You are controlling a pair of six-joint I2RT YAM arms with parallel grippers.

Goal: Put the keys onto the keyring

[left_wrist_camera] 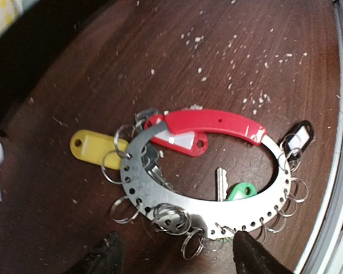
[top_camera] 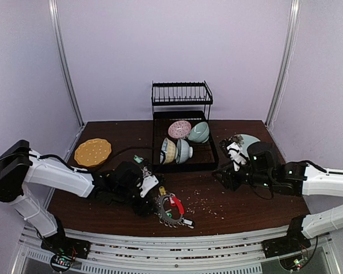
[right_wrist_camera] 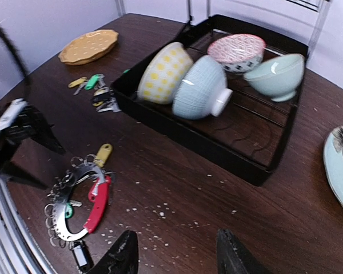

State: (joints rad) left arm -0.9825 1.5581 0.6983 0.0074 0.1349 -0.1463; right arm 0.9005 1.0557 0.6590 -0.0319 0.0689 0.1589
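The top view looks down from above and behind the arm bases, taking in the whole table up to the back wall. The left wrist view hangs close over the keyring, facing almost straight down. The right wrist view sits farther off, looking obliquely across the table past the rack. All three views share the keyring.

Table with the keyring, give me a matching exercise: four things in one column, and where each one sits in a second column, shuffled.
Things:
1 keyring
2 orange plate
3 yellow-dotted bowl
4 floral plate

Places:
A in the dish rack
B left edge of the table
C near edge, about the middle
D right of the rack

Pairs: 1-C, 2-B, 3-A, 4-D
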